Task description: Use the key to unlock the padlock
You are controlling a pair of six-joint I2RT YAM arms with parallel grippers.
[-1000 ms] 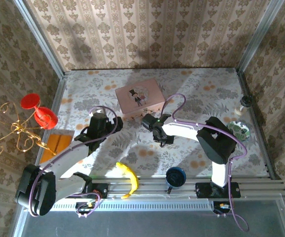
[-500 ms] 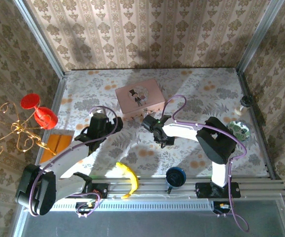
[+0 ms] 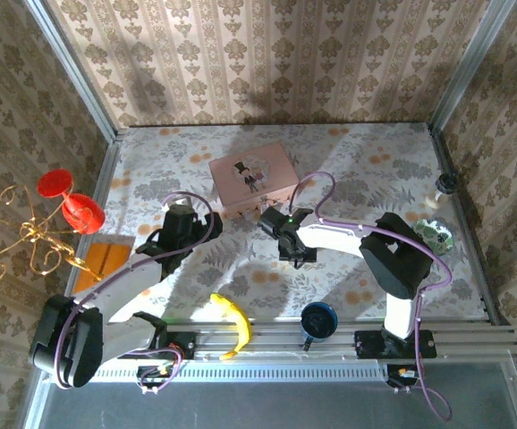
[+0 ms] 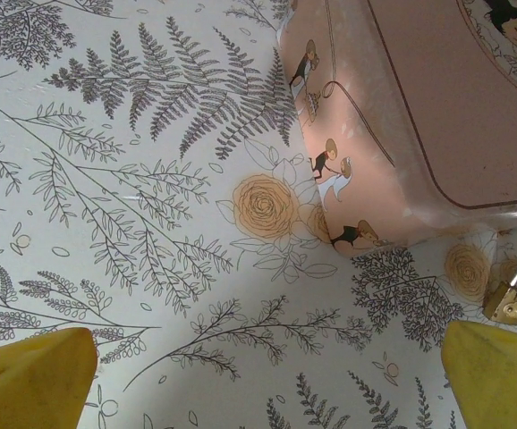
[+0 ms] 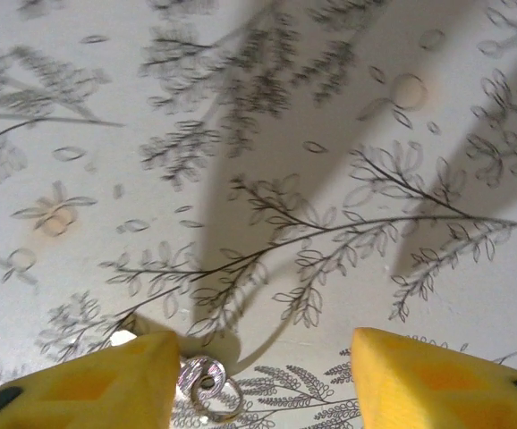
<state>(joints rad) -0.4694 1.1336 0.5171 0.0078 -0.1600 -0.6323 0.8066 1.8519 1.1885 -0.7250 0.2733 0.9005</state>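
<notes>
The padlock, small and brass with a silver shackle, is at the front side of the pink picture-lidded box. My left gripper hangs open over bare cloth to the left of that box, its yellow fingertips wide apart. The silver key on its ring lies on the cloth against the left yellow finger of my right gripper. Those jaws stand open with a wide gap to the other finger, just below the box.
A yellow banana and a dark blue cup lie near the front rail. Red goblets and a gold wire stand are at the left edge. A green-white object sits at the right.
The right gripper's jaws have spread apart, and the arm has shifted slightly to the right. The left arm has not moved.
</notes>
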